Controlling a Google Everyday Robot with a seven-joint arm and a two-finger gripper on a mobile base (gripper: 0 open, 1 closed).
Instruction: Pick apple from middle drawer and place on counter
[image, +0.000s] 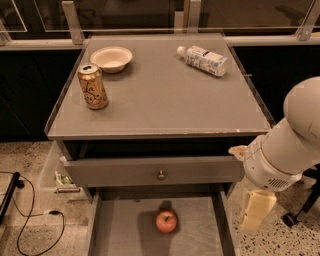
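The red-orange apple (166, 221) lies in the open middle drawer (120, 230), near the middle of its grey floor. The grey counter (160, 90) stands above it. My gripper (256, 212) hangs at the right, outside the drawer's right wall, level with the drawer and well right of the apple. The white arm (290, 145) rises from it to the right edge of the view. Nothing shows in the gripper.
On the counter stand a gold drinks can (93, 86) at front left, a white bowl (111, 58) at back left and a lying plastic bottle (202, 60) at back right. A closed drawer front with a round knob (161, 175) sits above the open drawer. Black cables (30, 215) lie on the floor left.
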